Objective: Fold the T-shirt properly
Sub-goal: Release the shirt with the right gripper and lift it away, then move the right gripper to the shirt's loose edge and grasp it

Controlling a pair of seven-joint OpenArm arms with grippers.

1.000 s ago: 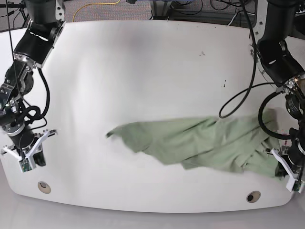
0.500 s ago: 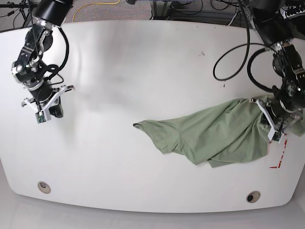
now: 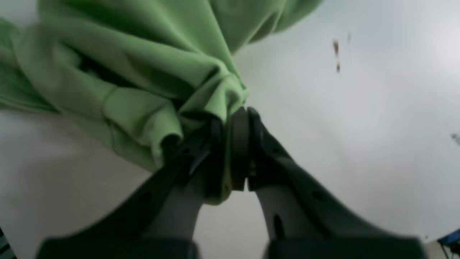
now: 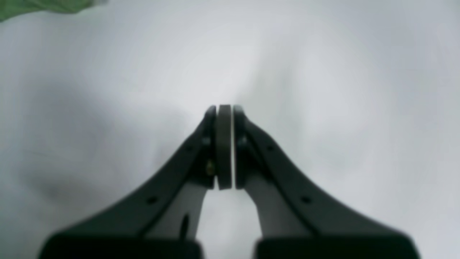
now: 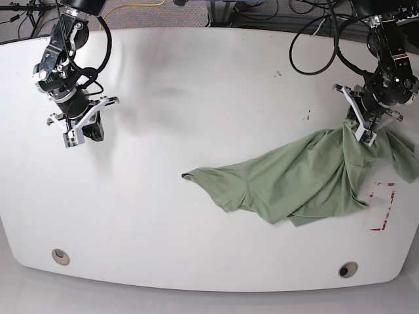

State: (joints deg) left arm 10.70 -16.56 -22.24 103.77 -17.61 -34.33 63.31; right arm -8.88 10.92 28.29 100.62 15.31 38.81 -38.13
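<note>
- Where the T-shirt [image 5: 298, 183] lies, it is a rumpled, unfolded heap on the white tabletop [image 5: 196, 118], toward the base view's right and a little nearer the front edge than the middle.
- One end of the T-shirt is drawn up into a bunched peak at the left gripper [image 5: 364, 131]; from there the cloth fans down and leftward, ending in a flat tongue with a hemmed edge that rests on the tabletop.
- A further fold of the T-shirt hangs to the right of that peak, close to the tabletop's right rim.
- Left wrist view: left gripper [image 3: 230, 118] has its jaws pressed together on a gathered wad of the green fabric [image 3: 136, 82]; a sliver of cloth shows between the pads, and folds spill up and to the left of them.
- Red tape marks [image 5: 384, 206] sit on the tabletop just right of the T-shirt's lower edge, partly beside it, not covered.
- Small dark specks [image 5: 309, 116] dot the tabletop above the T-shirt.
- Right gripper [image 5: 77, 134] hangs well apart from the T-shirt, over bare tabletop at the base view's far left.
- Right wrist view: right gripper [image 4: 224, 111] jaws fully closed pad to pad, nothing between them; only a green corner of the T-shirt [image 4: 39, 5] shows at the top left, blurred.
- Two round inset fittings [image 5: 60, 256] sit near the tabletop's front edge, below the T-shirt.
</note>
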